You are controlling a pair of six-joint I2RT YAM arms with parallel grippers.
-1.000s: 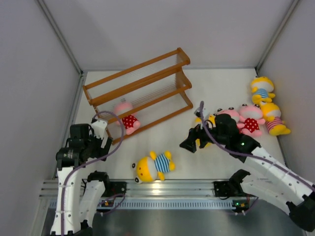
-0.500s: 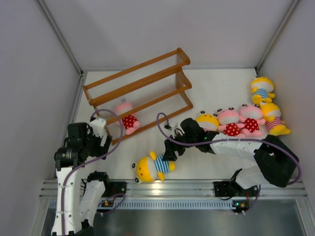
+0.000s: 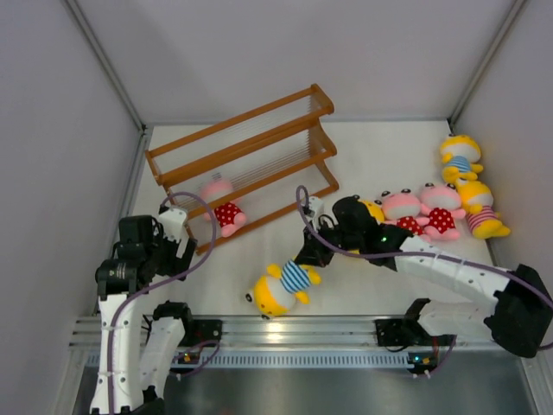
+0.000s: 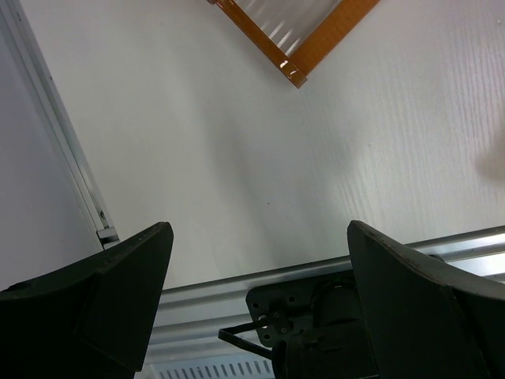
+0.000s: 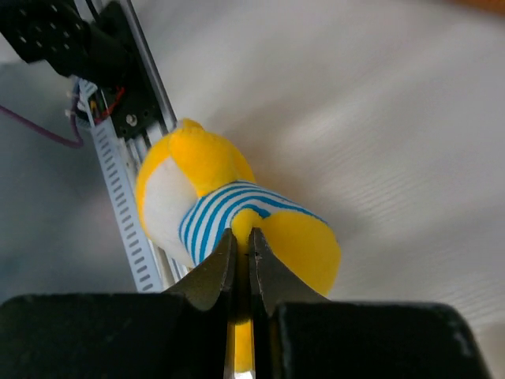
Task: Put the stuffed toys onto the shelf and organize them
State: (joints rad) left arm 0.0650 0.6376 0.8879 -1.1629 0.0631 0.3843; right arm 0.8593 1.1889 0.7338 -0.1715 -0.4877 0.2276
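Top external view: the yellow toy in a blue-striped shirt (image 3: 283, 287) is seen near the front of the table (image 3: 389, 156), just beyond the metal rail (image 3: 346, 327) and between the two arms. Its long axis is laid on a diagonal, with the head toward the near left and the feet toward the far right. Whether it rests on the table or is raised off it cannot be told.

Right wrist view: the right claw (image 5: 243, 257) is pinched closed on a yellow limb of this toy; the striped body and the head are seen pointing away from the fingers.

Shelf (image 3: 242, 149): set at a slant at the far left. One pink toy (image 3: 223, 207) is noted at its lowest bar.

Other toys: a row of four is noted on the right, just behind the right arm, with a fifth further back.

Left claw (image 4: 260, 237): spread wide, nothing held, over bare table near the shelf's corner.
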